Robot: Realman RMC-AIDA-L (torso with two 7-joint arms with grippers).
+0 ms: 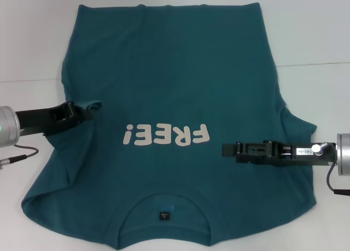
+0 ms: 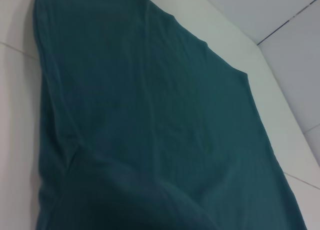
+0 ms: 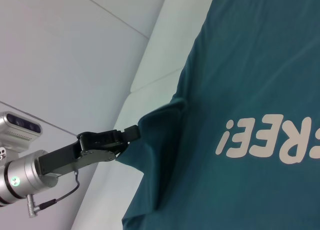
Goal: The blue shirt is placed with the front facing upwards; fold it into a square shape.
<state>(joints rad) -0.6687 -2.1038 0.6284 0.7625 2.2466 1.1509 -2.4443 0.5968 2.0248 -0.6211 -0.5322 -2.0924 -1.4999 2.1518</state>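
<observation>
The blue shirt (image 1: 169,98) lies front up on the white desk (image 1: 317,38), collar (image 1: 164,215) nearest me and hem farthest, so its long axis runs straight away from my body. The cream "FREE!" lettering (image 1: 165,135) reads upside down from my head view, across the chest between my two arms.

My left pincer (image 1: 90,108) is clenched on a bunch of cloth at the shirt's left edge, about level with the lettering; the right wrist view shows the fabric pulled up into a small peak at its tip (image 3: 134,132). The left sleeve (image 1: 46,185) lies nearer me than that grip, slack and creased. My right pincer (image 1: 225,149) hovers over the shirt's right half, pointing inward toward the lettering, just beside the first letter; whether its jaws are parted or closed I cannot tell. The right sleeve (image 1: 298,130) lies behind it, toward the arm.

As I judge it, the coming move turns on this: the shirt's centre line lies to the right of my left pincer, across the long axis, so the gripped edge should travel inward over the chest. The left arm is the one already holding; the right is nearer the far side's fold.

Beyond both pincers the lower body of the shirt lies flat up to the hem (image 1: 164,7).
</observation>
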